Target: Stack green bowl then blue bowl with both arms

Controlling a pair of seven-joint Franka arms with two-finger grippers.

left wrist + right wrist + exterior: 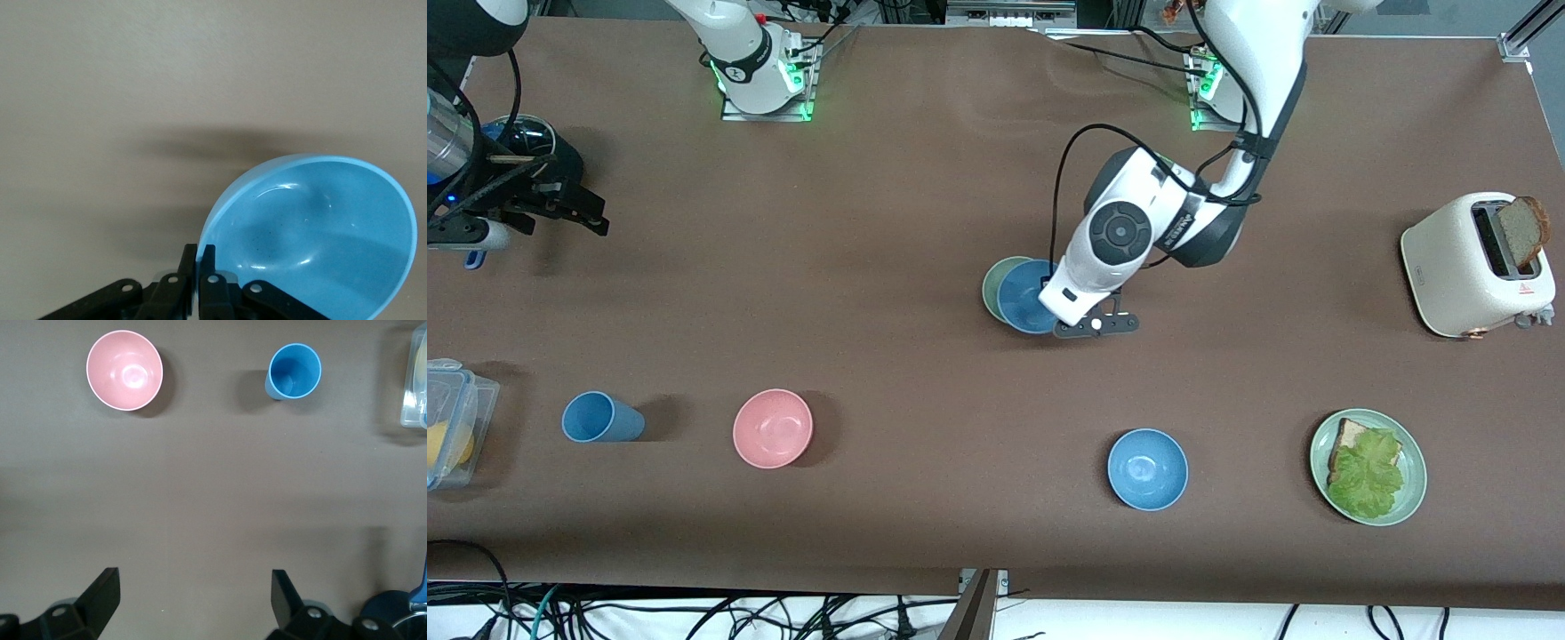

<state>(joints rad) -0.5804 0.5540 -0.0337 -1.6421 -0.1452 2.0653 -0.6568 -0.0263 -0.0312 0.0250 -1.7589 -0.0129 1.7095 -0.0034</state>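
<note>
Now, blue bowl [1024,298]: tilted over the green bowl [994,283], mid-table, rim pinched by the left gripper [1096,325]
Left gripper: fingers [207,267] clamped on that rim
Right gripper [560,209]: jaws wide, waiting over the right arm's end of the table

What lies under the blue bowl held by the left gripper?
The green bowl lies under the blue bowl; only its rim edge shows. The left gripper pinches the blue rim.

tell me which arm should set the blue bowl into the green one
Left. Its pincer is shut on the blue bowl right over the green bowl; the right pincer waits open at the table's end.
</note>
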